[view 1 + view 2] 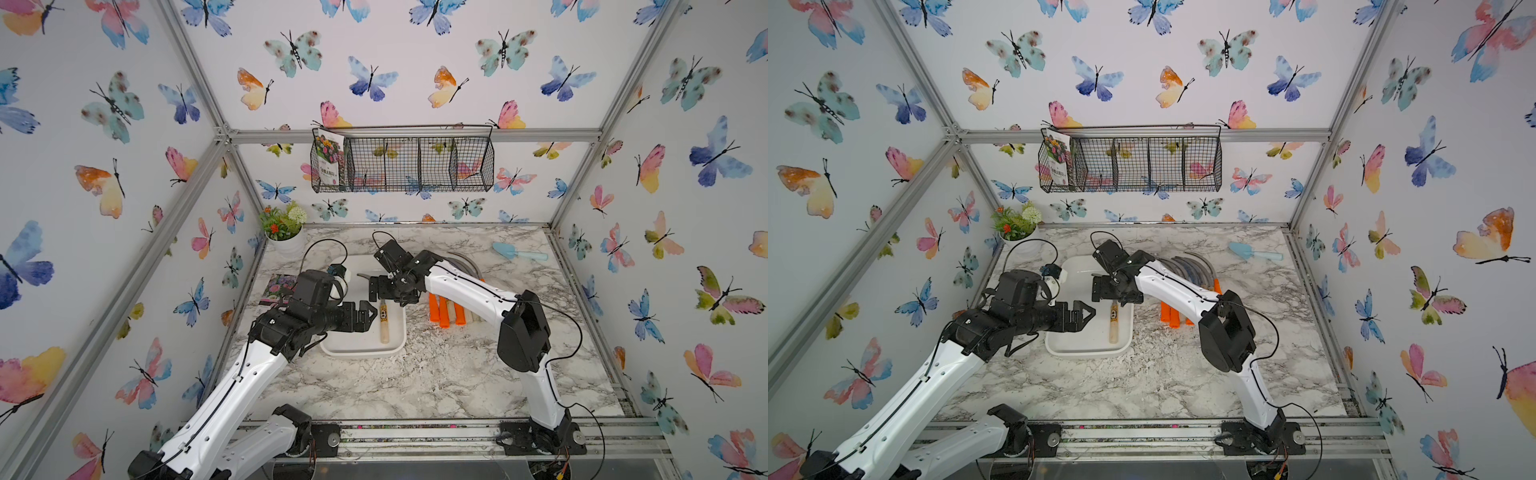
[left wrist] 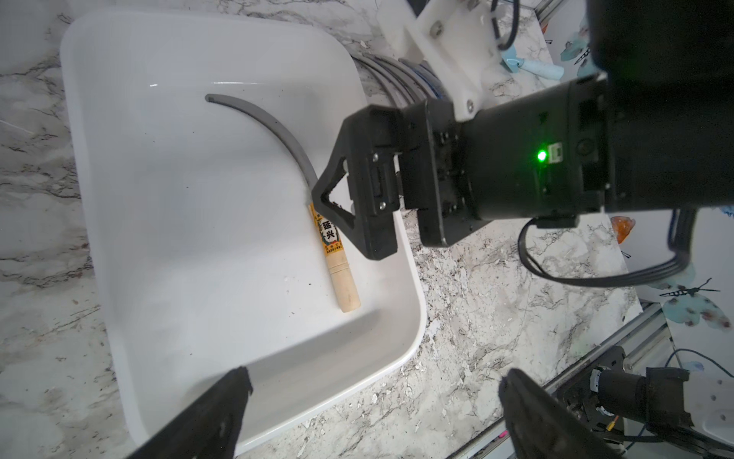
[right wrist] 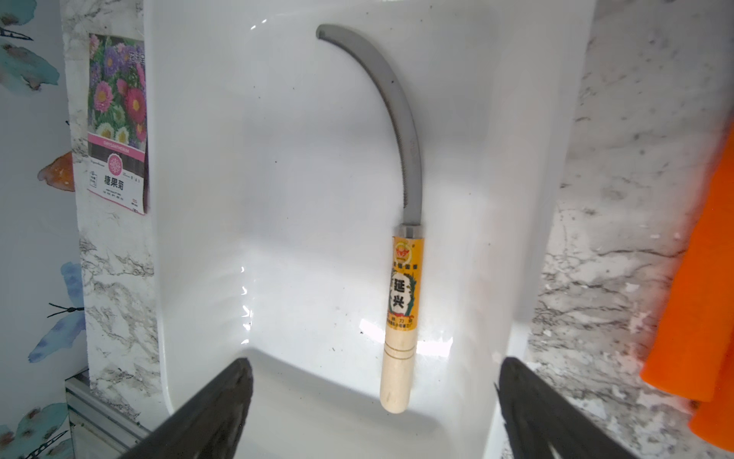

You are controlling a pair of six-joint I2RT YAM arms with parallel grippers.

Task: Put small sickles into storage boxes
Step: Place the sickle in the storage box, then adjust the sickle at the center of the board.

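We see both claws spread wide and both empty. The right claw (image 1: 380, 291) hangs over the far part of the white storage box (image 1: 361, 353). In its own wrist view, its two dark fingers (image 3: 222, 397) stand far apart, with only the box floor (image 3: 278, 198) and the butt of a handle showing between them. It pinches nothing, and we make out no contact with the tool below.

That tool is one small sickle (image 3: 401, 278). It lies flat inside the box along its right side (image 1: 1113, 320), wooden handle toward the robot and gold-black label facing up. The grey blade curves away toward the far end and bends left. From the left wrist view, one finger of the right claw (image 2: 357, 183) crosses in front of where blade meets handle (image 2: 329, 238), so that spot is hidden there.

The left claw (image 1: 369, 316) reaches in from the left at the box's near half, its jaws fully parted. In the left wrist view, one finger (image 2: 222, 413) sits over the box's near corner and the other over the marble surface (image 2: 456, 318). It holds nothing.

The remaining sickles (image 1: 444, 316) lie in a row on the surface just right of the box. Their handles, some orange and some bare wood, point toward the robot, and their blades (image 1: 1187, 266) are partly hidden behind the right arm.
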